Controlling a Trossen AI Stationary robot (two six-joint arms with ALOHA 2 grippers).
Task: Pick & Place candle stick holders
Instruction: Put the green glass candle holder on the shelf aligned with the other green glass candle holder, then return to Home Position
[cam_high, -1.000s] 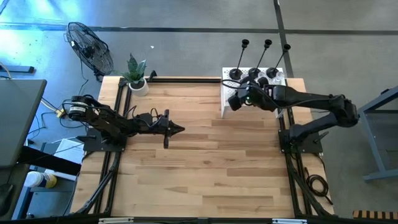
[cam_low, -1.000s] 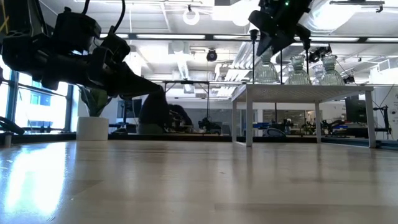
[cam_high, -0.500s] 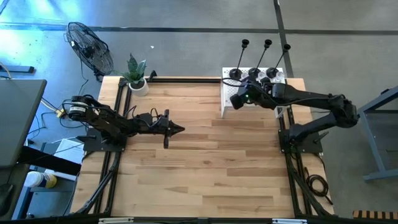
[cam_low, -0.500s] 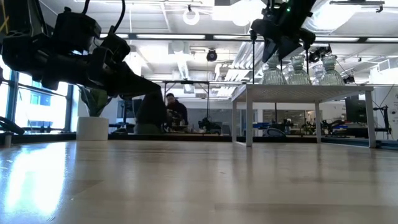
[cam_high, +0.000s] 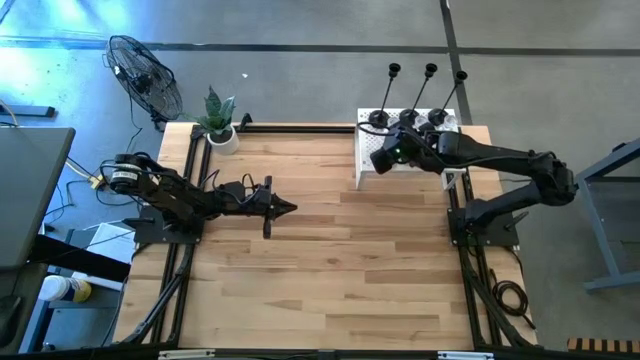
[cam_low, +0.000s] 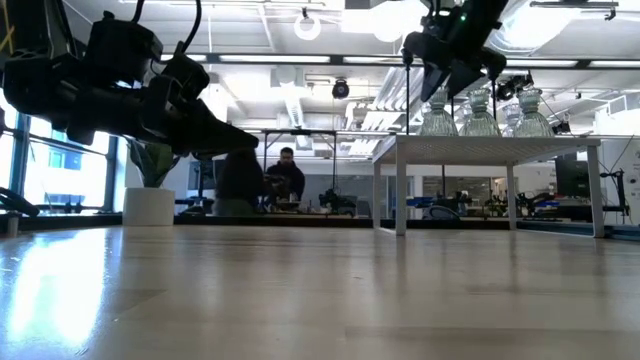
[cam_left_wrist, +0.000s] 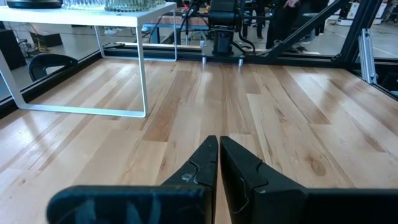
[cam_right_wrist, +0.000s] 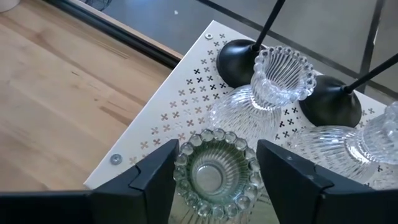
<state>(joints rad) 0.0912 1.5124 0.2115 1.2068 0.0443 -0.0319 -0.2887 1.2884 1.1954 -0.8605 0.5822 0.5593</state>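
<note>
Right gripper (cam_right_wrist: 217, 165) — astride glass holder (cam_right_wrist: 217, 169)

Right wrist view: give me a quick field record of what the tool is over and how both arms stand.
right tool: open, fingers either side of a green holder, not closed on it
holder location: on white box
neighbours: clear holder, black holder behind it
left tool: shut, hovering over table, holding nothing
</note>
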